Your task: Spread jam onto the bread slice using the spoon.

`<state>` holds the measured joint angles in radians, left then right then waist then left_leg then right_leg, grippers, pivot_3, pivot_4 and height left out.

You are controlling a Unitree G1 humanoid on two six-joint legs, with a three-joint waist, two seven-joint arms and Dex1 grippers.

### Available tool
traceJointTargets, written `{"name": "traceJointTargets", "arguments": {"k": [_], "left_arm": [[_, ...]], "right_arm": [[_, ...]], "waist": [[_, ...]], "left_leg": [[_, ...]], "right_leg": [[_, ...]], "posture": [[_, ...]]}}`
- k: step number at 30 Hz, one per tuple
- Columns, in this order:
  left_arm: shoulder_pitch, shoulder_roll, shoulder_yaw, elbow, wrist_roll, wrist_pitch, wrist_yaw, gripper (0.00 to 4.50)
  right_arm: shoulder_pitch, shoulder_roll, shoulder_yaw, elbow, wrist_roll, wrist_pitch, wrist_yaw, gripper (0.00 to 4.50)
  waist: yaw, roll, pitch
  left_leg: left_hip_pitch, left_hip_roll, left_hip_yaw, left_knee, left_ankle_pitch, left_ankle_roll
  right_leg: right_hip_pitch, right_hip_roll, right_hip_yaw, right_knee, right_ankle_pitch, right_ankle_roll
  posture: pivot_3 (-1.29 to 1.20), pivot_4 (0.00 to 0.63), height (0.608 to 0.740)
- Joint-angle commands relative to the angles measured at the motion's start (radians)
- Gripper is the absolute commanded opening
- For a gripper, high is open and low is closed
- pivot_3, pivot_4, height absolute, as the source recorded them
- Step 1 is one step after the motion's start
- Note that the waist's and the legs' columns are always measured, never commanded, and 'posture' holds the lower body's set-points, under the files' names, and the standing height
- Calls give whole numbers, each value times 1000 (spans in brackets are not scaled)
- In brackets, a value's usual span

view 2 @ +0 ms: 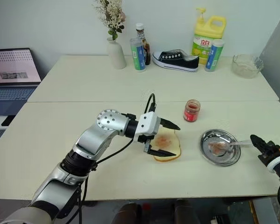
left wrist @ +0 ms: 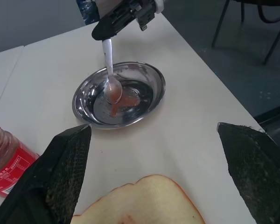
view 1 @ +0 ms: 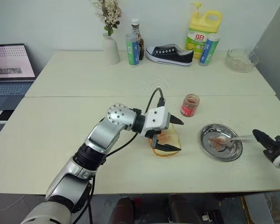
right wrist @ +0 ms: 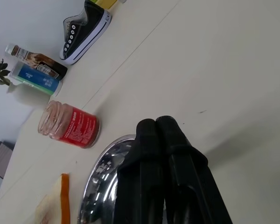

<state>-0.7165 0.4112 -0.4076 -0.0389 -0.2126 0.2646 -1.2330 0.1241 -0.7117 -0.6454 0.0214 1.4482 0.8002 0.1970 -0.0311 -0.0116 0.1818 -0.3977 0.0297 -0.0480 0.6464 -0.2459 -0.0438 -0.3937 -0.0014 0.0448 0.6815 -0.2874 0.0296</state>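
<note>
The bread slice (view 2: 171, 147) lies flat at the table's middle with a pale pink smear on it. My left gripper (view 1: 179, 135) hovers just over it, open, nothing held. The jam jar (view 1: 190, 105), clear glass with a red label, stands just behind and to the right of the slice. Further right sits a round steel dish (view 1: 207, 140) with a jam smear (left wrist: 123, 100) inside. The spoon (left wrist: 109, 70) rests its bowl in that dish. My right gripper (view 1: 257, 135), at the table's right edge, is shut on the handle's end.
Along the back edge stand a white vase with flowers (view 1: 111, 46), two blue-green tubes and a dark sauce bottle (view 1: 139, 39), a black shoe (view 1: 170, 53), a yellow detergent bottle (view 1: 203, 30) and a glass bowl (view 1: 241, 59). A laptop (view 1: 9, 70) sits off the table's left.
</note>
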Motion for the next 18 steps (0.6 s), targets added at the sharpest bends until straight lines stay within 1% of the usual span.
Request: {"name": "traceJointTargets", "arguments": {"k": [1, 5, 8, 16, 18], "left_arm": [[-9, -6, 0, -30, 16, 0, 22, 4500], [-6, -9, 0, -36, 21, 7, 29, 4500], [4, -3, 3, -55, 16, 22, 30, 4500], [9, 11, 14, -70, 12, 37, 29, 4500], [7, 15, 18, -70, 8, 41, 29, 4500]], "right_arm": [[-26, -21, -11, 45, -54, 17, 73, 35], [-57, -15, -15, 85, -93, 39, 108, 35], [-85, -7, -16, 106, -115, 53, 123, 715], [-111, 4, -47, 129, -150, 80, 137, 3500], [-110, -5, -66, 137, -154, 85, 136, 4301]], "waist": [[0, 0, 0], [0, 0, 0], [0, 0, 0], [0, 0, 0], [0, 0, 0]], "left_leg": [[0, 0, 0, 0, 0, 0], [0, 0, 0, 0, 0, 0], [1, 0, 0, 0, 0, 0], [2, 0, 0, 0, 0, 0], [2, 0, 0, 0, 0, 0]], "right_leg": [[0, 0, 0, 0, 0, 0], [1, 0, 0, 0, 0, 0], [1, 0, 0, 0, 0, 0], [2, 0, 0, 0, 0, 0], [2, 0, 0, 0, 0, 0]], "posture": [[0, 150, 740], [0, 150, 740], [0, 150, 740], [0, 150, 740], [0, 150, 740]]}}
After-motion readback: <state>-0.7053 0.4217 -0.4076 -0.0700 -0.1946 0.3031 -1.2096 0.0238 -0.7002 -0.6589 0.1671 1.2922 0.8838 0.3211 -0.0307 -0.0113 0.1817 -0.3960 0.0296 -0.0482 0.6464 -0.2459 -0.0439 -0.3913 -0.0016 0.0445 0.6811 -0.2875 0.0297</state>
